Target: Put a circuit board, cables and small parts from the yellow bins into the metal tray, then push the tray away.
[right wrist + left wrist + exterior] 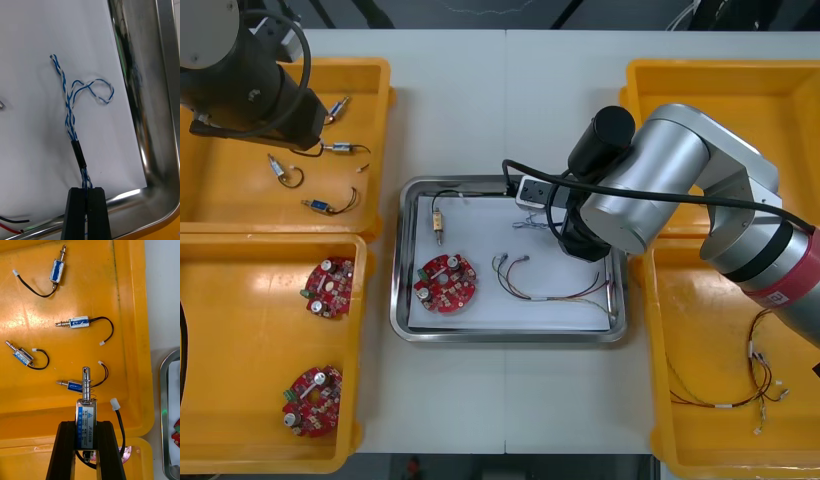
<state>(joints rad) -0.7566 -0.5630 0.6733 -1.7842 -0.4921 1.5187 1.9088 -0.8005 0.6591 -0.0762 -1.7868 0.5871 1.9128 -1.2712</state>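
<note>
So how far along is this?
Done: a circuit board, a red and yellow cable and a small metal part lie in the metal tray. In hand: the right gripper holds a blue and white cable over the tray; the left gripper holds another small part above its yellow bin. Remaining: releasing both, pushing the tray.

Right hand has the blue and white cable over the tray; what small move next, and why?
Probably open the right hand: its blue and white cable stretches over the white inside of the metal tray. The left hand holds a small metal part over a yellow bin.
</note>
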